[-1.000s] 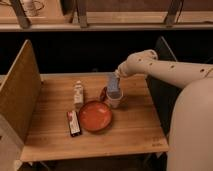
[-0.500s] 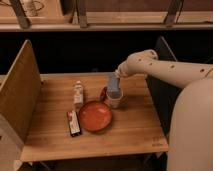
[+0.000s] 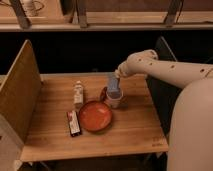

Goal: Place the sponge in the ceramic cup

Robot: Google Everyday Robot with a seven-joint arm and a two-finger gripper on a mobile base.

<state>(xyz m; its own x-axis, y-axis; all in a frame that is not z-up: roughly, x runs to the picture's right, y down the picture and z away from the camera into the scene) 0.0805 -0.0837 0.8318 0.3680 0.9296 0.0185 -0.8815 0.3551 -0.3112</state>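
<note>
Gripper (image 3: 118, 76) sits over the far middle of the table (image 3: 136, 126), at the top end of the sponge (image 3: 113, 86). The gripper's tip merges with the sponge top and the pale wrist. Cannot tell whether it grips the sponge or has let go.

Sponge stands upright, blue. Its lower end goes down into the ceramic cup (image 3: 115, 101) and is hidden by the rim. How deep it sits cannot be made out. The cup's dark reddish handle points toward the table's left edge.

The arm (image 3: 165, 70) comes in from beyond the right edge. The robot body (image 3: 192, 131) fills the lower right and covers the table's near right corner.

Open wood lies to the right of the cup as far as the right edge, and along the near edge. A tall wooden side panel (image 3: 20, 94) walls the left edge. A dark side panel (image 3: 159, 86) stands just past the right edge, under the arm.

An orange plate (image 3: 95, 116) lies just beside the cup on its near left side. A slim white bottle (image 3: 78, 93) lies left of the cup. A black-and-red packet (image 3: 74, 123) lies flat, just left of the plate.
</note>
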